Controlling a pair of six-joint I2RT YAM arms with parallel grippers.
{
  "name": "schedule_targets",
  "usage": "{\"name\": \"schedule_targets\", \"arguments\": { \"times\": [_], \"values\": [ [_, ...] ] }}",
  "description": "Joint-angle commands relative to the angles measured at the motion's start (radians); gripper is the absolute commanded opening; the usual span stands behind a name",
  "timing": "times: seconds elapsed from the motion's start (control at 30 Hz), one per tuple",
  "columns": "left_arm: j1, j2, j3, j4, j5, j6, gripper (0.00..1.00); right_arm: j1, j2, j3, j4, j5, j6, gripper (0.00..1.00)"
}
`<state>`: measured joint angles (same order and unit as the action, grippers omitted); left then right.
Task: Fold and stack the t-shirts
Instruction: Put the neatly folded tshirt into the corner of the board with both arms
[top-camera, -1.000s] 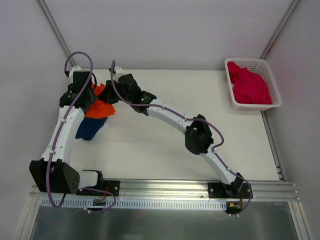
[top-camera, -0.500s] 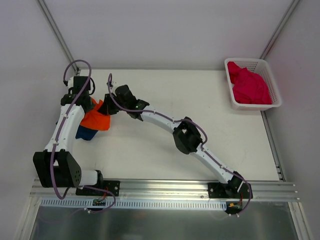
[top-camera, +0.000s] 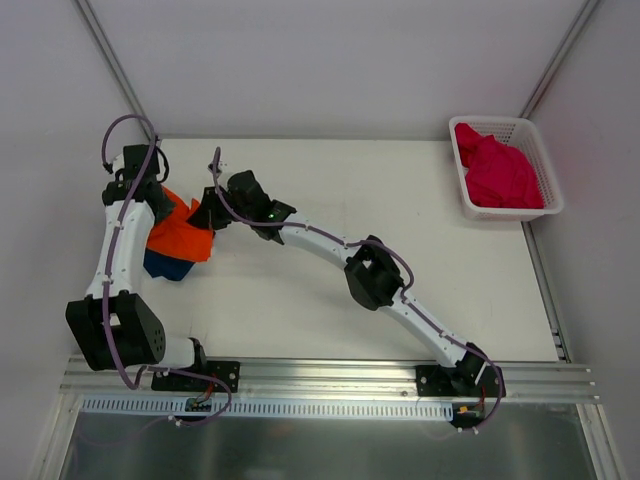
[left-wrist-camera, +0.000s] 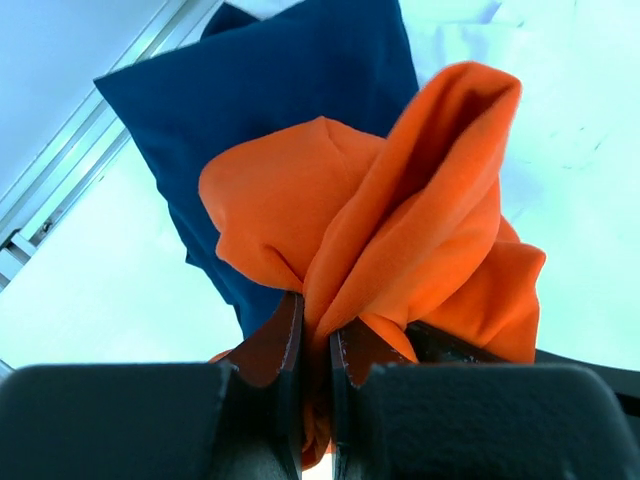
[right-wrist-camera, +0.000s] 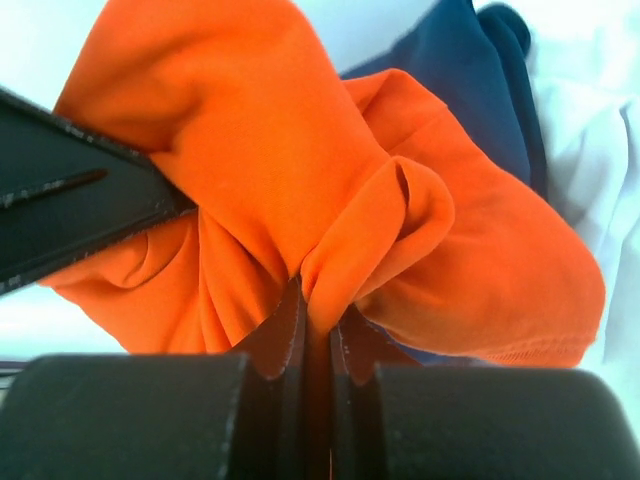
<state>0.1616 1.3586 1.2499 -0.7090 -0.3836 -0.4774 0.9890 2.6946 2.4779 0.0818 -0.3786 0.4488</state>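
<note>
The orange t-shirt hangs bunched at the table's far left, held between both grippers. My left gripper is shut on a fold of it, as the left wrist view shows. My right gripper is shut on another fold, the cloth pinched between its jaws. The navy t-shirt lies folded flat on the table under the orange one. The magenta t-shirt is crumpled in the basket.
The white mesh basket stands at the table's back right corner. The right arm stretches diagonally across the table. A metal rail runs along the near edge, and the table's left edge is close to the shirts.
Both grippers have moved left and slightly nearer with the orange t-shirt, which now covers more of the navy one. The left arm has swung toward the left edge.
</note>
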Motion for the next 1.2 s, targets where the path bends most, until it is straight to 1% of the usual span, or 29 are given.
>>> {"name": "schedule_targets", "arguments": {
  "times": [0.0, 0.1, 0.2, 0.37, 0.47, 0.6, 0.67, 0.77, 0.87, 0.93, 0.97, 1.07, 1.17],
  "values": [
    [0.073, 0.017, 0.157, 0.167, -0.167, 0.046, 0.0, -0.01, 0.001, 0.009, -0.117, -0.083, -0.019, 0.04],
    [0.091, 0.036, 0.222, 0.167, -0.156, 0.06, 0.0, -0.009, -0.002, 0.001, -0.114, -0.086, -0.021, 0.04],
    [0.127, 0.063, 0.265, 0.169, -0.111, 0.069, 0.0, -0.009, -0.002, -0.007, -0.123, -0.095, -0.025, 0.04],
    [0.162, 0.094, 0.276, 0.171, -0.106, 0.059, 0.0, -0.009, -0.001, -0.036, -0.119, -0.111, -0.028, 0.04],
    [0.188, 0.131, 0.315, 0.177, -0.098, 0.069, 0.0, -0.009, 0.004, -0.051, -0.117, -0.129, -0.033, 0.03],
    [0.2, 0.194, 0.436, 0.178, -0.118, 0.137, 0.0, -0.004, 0.005, -0.094, -0.116, -0.137, -0.047, 0.03],
    [0.21, 0.2, 0.442, 0.184, -0.138, 0.146, 0.0, -0.001, 0.013, -0.093, -0.103, -0.138, -0.041, 0.03],
    [0.23, 0.206, 0.45, 0.192, -0.1, 0.132, 0.0, 0.002, 0.031, -0.048, -0.125, -0.152, -0.038, 0.03],
    [0.24, 0.223, 0.477, 0.195, -0.083, 0.14, 0.0, 0.002, 0.004, -0.056, -0.113, -0.155, -0.036, 0.03],
    [0.243, 0.227, 0.49, 0.197, -0.069, 0.138, 0.0, 0.0, -0.004, -0.031, -0.061, -0.175, -0.01, 0.04],
    [0.245, 0.229, 0.506, 0.197, -0.063, 0.138, 0.0, -0.003, 0.002, -0.01, -0.033, -0.189, 0.04, 0.04],
    [0.25, 0.226, 0.536, 0.207, -0.029, 0.145, 0.0, -0.001, 0.024, 0.079, 0.082, -0.227, 0.118, 0.05],
    [0.253, 0.217, 0.537, 0.243, -0.003, 0.151, 0.0, 0.0, 0.004, 0.079, 0.113, -0.206, 0.096, 0.05]
  ]
}}
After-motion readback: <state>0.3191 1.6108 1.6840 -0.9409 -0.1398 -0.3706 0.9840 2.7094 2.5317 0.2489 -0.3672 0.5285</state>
